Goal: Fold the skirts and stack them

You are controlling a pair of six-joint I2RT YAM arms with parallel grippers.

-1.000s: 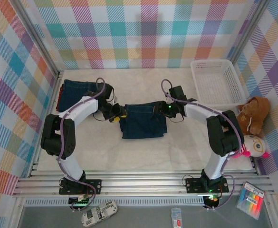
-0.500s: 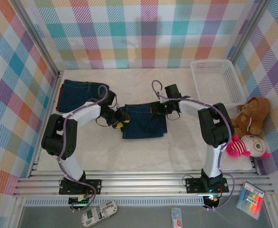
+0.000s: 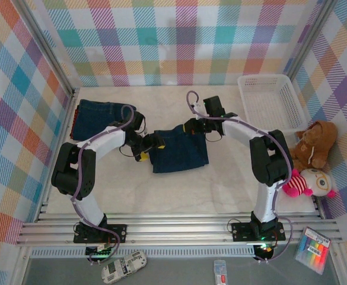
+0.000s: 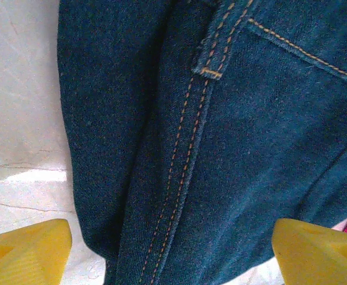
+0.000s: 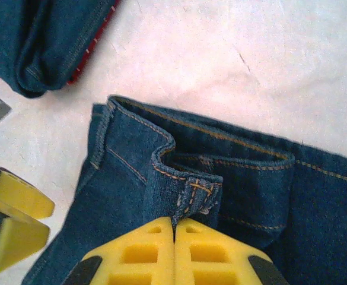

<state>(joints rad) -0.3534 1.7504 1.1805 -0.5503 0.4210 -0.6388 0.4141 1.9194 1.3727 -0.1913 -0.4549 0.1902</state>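
While both arms bend inward over the table, the left gripper meets the left edge of the denim skirt lying mid-table, the right gripper its far edge. A folded stack lies far left and a white basket well right.

Left wrist: yellow fingers are spread wide over the skirt's seam, gripping nothing.

Right wrist: the pads are pressed together, pinching the bunched waistband at a belt loop. Red cloth edges the stack.

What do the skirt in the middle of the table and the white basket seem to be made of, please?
The skirt: dark blue denim, matte, judging by its dense woven surface and orange double stitching along the seams. The basket: probably moulded plastic, white and smooth, judging by its thin slatted walls.
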